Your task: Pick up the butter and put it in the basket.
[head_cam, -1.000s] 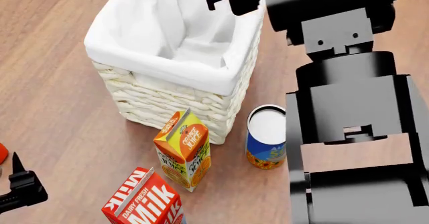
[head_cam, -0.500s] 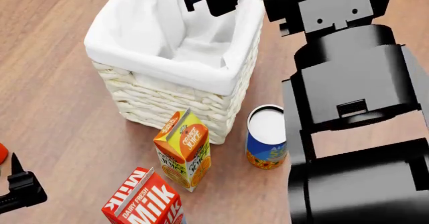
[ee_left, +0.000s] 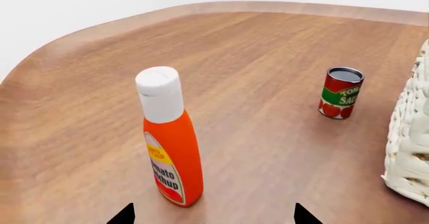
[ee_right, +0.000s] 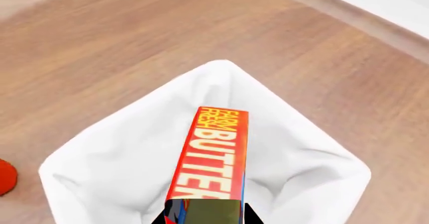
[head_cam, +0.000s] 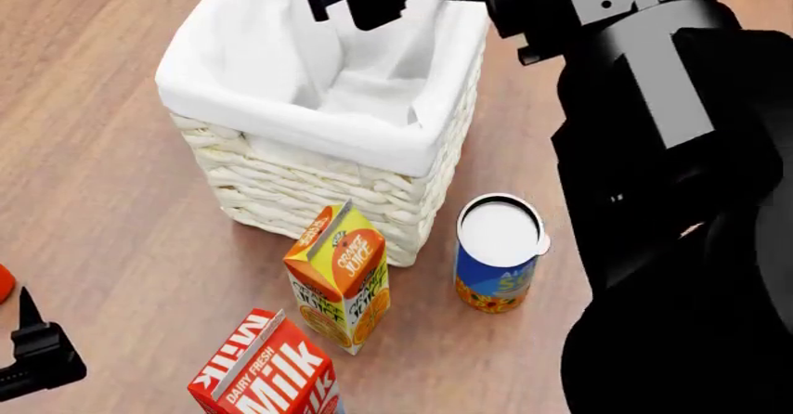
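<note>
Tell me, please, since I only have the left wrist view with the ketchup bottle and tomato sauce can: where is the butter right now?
Observer: The butter is held in the right pincer, hanging over the open basket.
Operator: Thank you. Is anything already lying in the basket?
Observer: The right wrist view shows only white liner below the butter; nothing else is visible inside.
Operator: What stands on the near side of the basket?
Observer: In the head view, an orange juice carton, a milk carton and a blue can stand there.
</note>
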